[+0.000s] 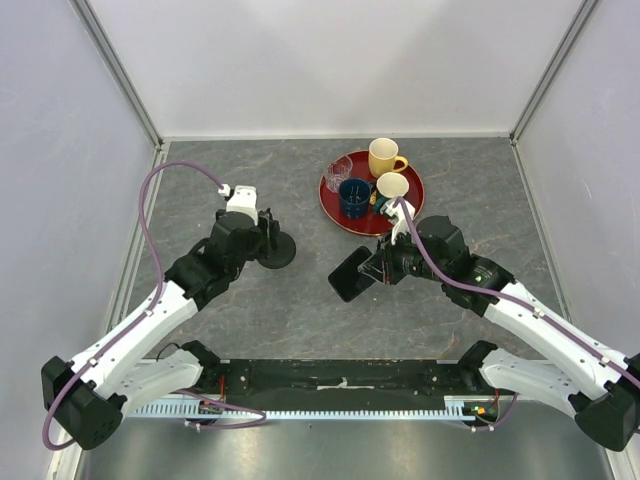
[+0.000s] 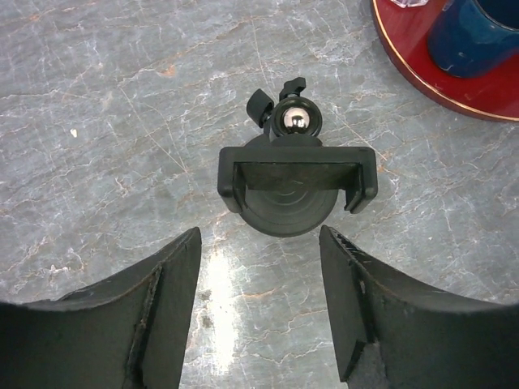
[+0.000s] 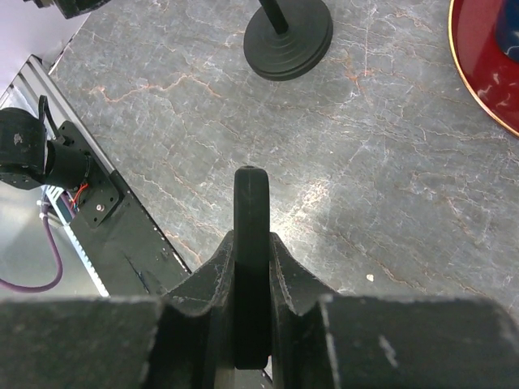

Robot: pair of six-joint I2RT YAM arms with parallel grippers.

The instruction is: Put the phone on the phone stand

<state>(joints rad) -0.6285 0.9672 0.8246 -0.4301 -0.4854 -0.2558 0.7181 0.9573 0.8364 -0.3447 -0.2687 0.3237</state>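
The phone stand (image 1: 276,250) is black, with a round disc base and a stem, and stands left of the table's middle. In the left wrist view its wide cradle (image 2: 297,173) and shiny ball joint face me from just beyond my open left gripper (image 2: 259,243); nothing lies between those fingers. The stand's base (image 3: 289,36) also shows at the top of the right wrist view. The phone (image 1: 351,273) is a thin black slab held above the table. It appears edge-on (image 3: 252,243) in my right gripper (image 3: 252,255), whose fingers are shut on it.
A round red tray (image 1: 335,212) at the back right carries a yellow mug (image 1: 384,157), a cream cup (image 1: 392,186), a dark blue cup (image 1: 354,196) and a clear glass (image 1: 339,170). The tray's rim (image 2: 422,77) lies right of the stand. White walls enclose the table.
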